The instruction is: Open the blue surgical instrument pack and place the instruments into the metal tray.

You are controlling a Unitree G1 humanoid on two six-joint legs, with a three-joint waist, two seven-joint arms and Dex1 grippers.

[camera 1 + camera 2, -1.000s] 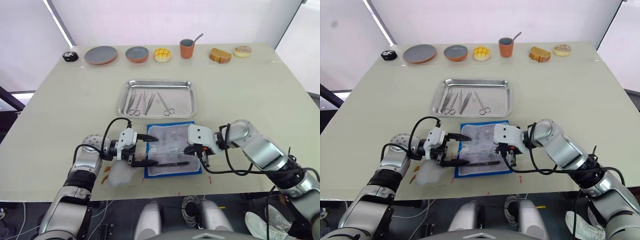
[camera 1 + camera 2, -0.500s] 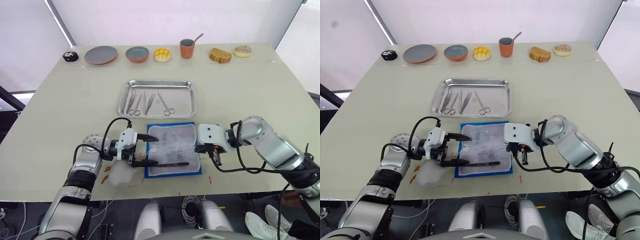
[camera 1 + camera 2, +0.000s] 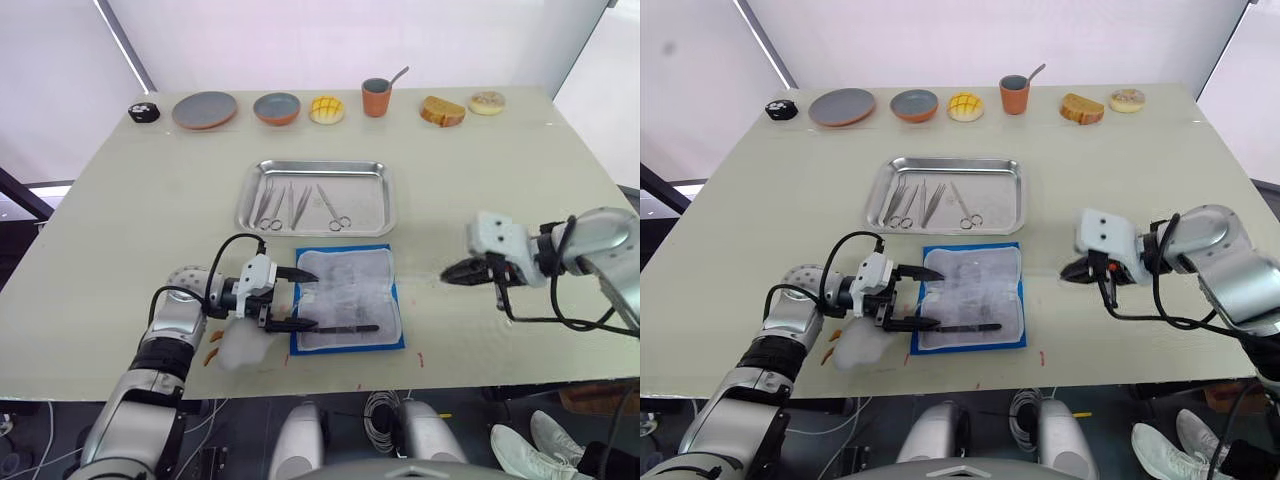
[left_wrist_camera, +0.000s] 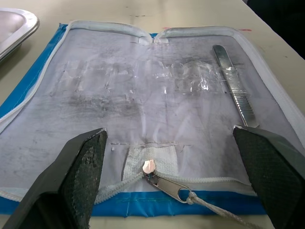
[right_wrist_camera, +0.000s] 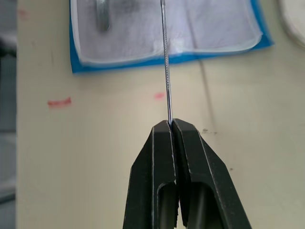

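The blue surgical instrument pack (image 3: 345, 298) lies open near the table's front edge, its pale lining up. One flat silver instrument (image 4: 236, 86) lies inside it near the front. My left gripper (image 3: 295, 298) stands open at the pack's left edge, its fingers (image 4: 81, 162) straddling the zipper end. Off to the right of the pack, above bare table, my right gripper (image 3: 450, 272) is shut on a thin silver rod-like instrument (image 5: 166, 57). The metal tray (image 3: 318, 164) sits behind the pack and holds several instruments (image 3: 290, 205).
A white plush toy (image 3: 240, 345) lies under my left wrist. Along the far edge stand two round plates (image 3: 204, 109), a yellow bun (image 3: 325, 109), an orange cup with a spoon (image 3: 376, 97), bread (image 3: 441, 110) and a doughnut (image 3: 487, 102).
My right gripper has pulled away from the pack to the right, carrying the thin instrument out over bare table. The left gripper has stayed put.
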